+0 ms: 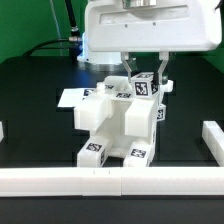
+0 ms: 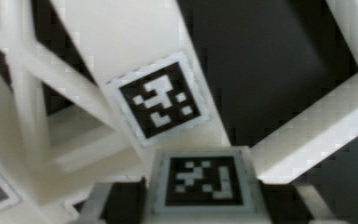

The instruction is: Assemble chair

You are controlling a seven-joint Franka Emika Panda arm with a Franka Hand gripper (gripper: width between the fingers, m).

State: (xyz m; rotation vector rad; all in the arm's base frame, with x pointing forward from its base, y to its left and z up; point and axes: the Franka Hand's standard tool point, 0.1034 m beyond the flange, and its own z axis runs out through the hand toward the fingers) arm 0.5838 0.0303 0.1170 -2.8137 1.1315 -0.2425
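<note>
The partly built chair stands mid-table, a cluster of glossy white blocks and slabs with black-and-white tags. My gripper hangs straight down over its top, towards the exterior view's right. It is shut on a small white tagged cube that rests on the assembly. In the wrist view the cube's tagged face sits between the two dark pads, which press on its sides. Beyond it lies a white slab of the chair with a larger tag. The cube's underside is hidden.
White border rails run along the front and at the exterior view's right. The marker board lies flat behind the chair at the exterior view's left. The table top is black; cables and a green backdrop lie behind.
</note>
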